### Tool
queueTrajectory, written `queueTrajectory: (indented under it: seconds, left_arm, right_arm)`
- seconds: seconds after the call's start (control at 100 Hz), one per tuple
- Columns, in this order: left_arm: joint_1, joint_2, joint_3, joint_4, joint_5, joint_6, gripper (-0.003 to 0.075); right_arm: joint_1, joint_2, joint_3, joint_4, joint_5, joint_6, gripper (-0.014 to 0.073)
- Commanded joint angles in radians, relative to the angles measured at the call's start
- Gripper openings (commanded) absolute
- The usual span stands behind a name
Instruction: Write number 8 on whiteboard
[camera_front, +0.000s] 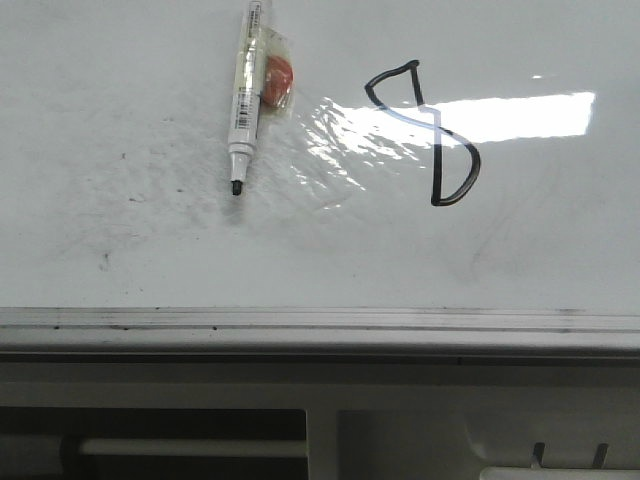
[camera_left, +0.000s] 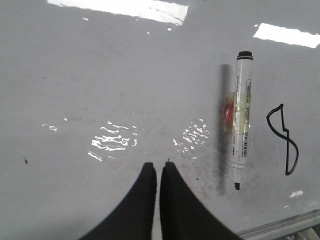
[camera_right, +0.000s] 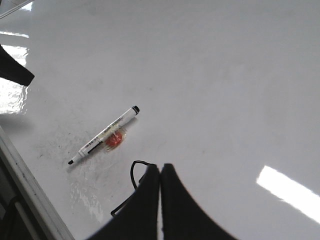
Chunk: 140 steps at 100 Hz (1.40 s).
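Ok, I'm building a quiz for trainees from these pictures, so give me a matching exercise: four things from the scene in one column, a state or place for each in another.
Things:
1. marker
2. number 8
3. left claw
4. edge rail

States or places:
A. shut, holding nothing
B. lying flat, uncapped, tip toward the rail
C. drawn in black, right of the marker in the front view
D. along the whiteboard's near side

Pairs: 1-B, 2-C, 3-A, 4-D
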Motion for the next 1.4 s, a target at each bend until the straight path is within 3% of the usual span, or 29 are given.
queueTrajectory:
  seconds: [0.0,0.44,0.54,0.62,0.7,0.77,0.92,0.99,1.17,1.27,1.39]
  left_arm:
    - [0.001,0.014,-0.022,-0.017,0.032,0.0,-0.002]
    - [0.001,0.019,-0.022,-0.002,0.012,0.0,-0.002]
    - [0.004,0.009,-0.01,0.145,-0.033,-0.002,-0.002]
    - [0.021,-0.015,0.035,0.429,-0.026,-0.036,-0.002]
    - [0.062,-0.049,0.102,0.725,-0.034,-0.226,-0.002]
    - [0.127,-0.092,0.171,0.996,-0.039,-0.513,-0.002]
    - [0.297,-0.228,0.316,1.631,0.021,-1.277,-0.002]
    - [0.36,-0.29,0.354,1.785,0.078,-1.451,-0.002]
    - [0.493,-0.481,0.414,1.821,0.345,-1.654,-0.002]
    - [0.53,-0.575,0.416,1.821,0.489,-1.659,-0.002]
    - [0.561,-0.633,0.416,1.821,0.549,-1.659,-0.002]
  right_arm:
    - [-0.008,0.013,-0.021,0.011,-0.082,0.002,-0.0064]
    - [-0.008,0.013,-0.021,0.011,-0.082,0.002,-0.0064]
    - [-0.008,0.013,-0.021,0.011,-0.082,0.002,-0.0064]
    - [-0.008,0.013,-0.021,0.011,-0.082,0.002,-0.0064]
    - [-0.008,0.013,-0.021,0.011,-0.082,0.002,-0.0064]
    - [-0.008,0.013,-0.021,0.011,-0.082,0.002,-0.0064]
    - [-0.008,0.013,-0.021,0.011,-0.082,0.002,-0.0064]
    - [-0.008,0.013,-0.021,0.011,-0.082,0.002,-0.0064]
    - [-0.008,0.013,-0.021,0.011,-0.082,0.002,-0.0064]
    - [-0.008,0.013,-0.021,0.011,-0.082,0.002,-0.0064]
    - [-0.008,0.013,-0.021,0.011,-0.082,0.002,-0.0064]
